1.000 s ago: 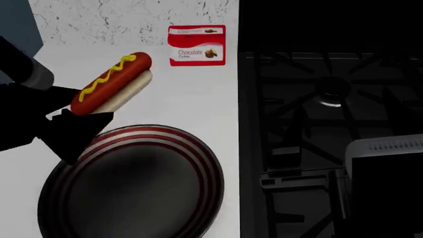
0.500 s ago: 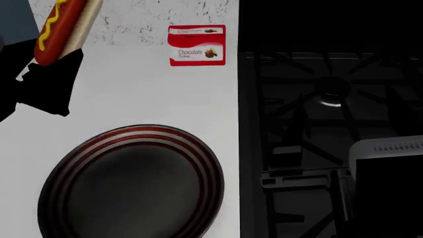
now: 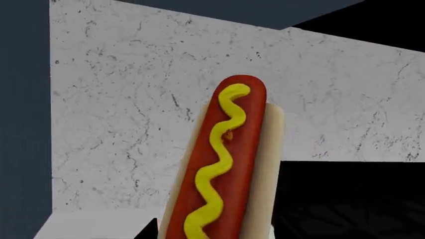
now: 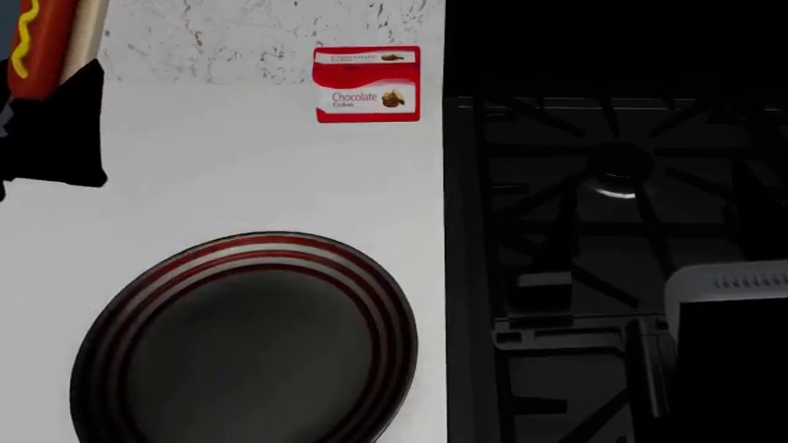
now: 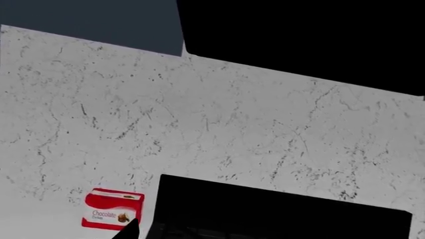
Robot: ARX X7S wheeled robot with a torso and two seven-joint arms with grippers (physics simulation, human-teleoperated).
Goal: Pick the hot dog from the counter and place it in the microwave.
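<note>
Between the left jaws, clamped, hot dog [image 4: 43,41] now lifted well above the worktop [image 4: 246,175], higher than a moment ago: pick done, carry to microwave remaining. Below the jaws, white worktop with plate [image 4: 246,341]; chocolate box [image 4: 367,85] against veined wall [image 5: 232,134]; stovetop [image 4: 615,231] beyond. Right jaws: cannot tell.

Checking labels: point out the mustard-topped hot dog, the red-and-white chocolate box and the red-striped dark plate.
hot dog [image 3: 222,169], left wrist view, on the sausage.
chocolate box [image 4: 367,85], head view, front face.
plate [image 4: 382,305], head view, striped rim.
</note>
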